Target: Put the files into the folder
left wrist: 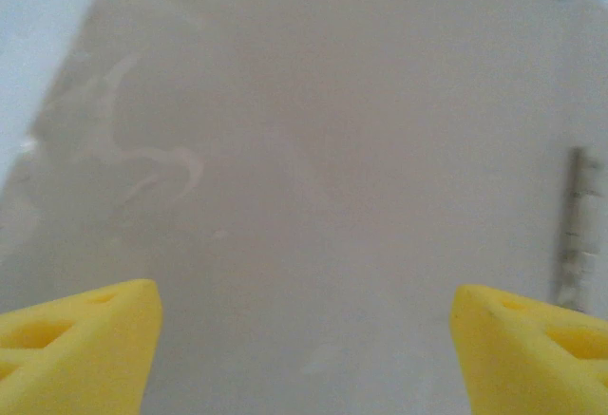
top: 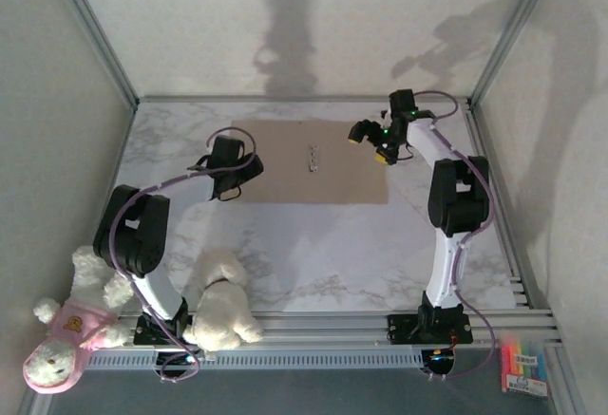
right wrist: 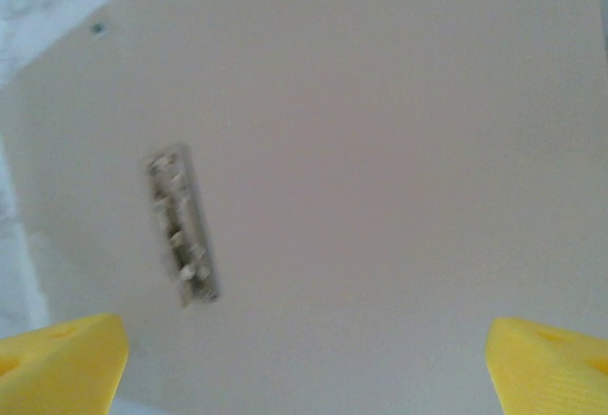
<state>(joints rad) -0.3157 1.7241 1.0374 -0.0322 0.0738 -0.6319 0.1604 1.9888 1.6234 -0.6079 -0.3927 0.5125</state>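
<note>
The tan-brown folder (top: 313, 163) lies opened flat on the far middle of the marble table, with a small metal clip (top: 312, 157) at its centre. My left gripper (top: 231, 185) hovers over the folder's left edge, its yellow fingers (left wrist: 81, 339) wide open with nothing between them. At the folder's far right corner my right gripper (top: 369, 145) also stands open and empty. The left wrist view has the folder's surface (left wrist: 332, 168) below the left gripper (left wrist: 304, 315), clip (left wrist: 575, 230) at right. Under the right gripper (right wrist: 304, 348) lie the folder (right wrist: 380, 149) and clip (right wrist: 182, 230). The files are out of view.
Two stuffed toys, a white one (top: 223, 306) and one in pink (top: 66, 330), sit by the left arm's base. A colourful pack (top: 525, 366) lies off the table's near right corner. Metal frame posts (top: 95, 35) bound the table.
</note>
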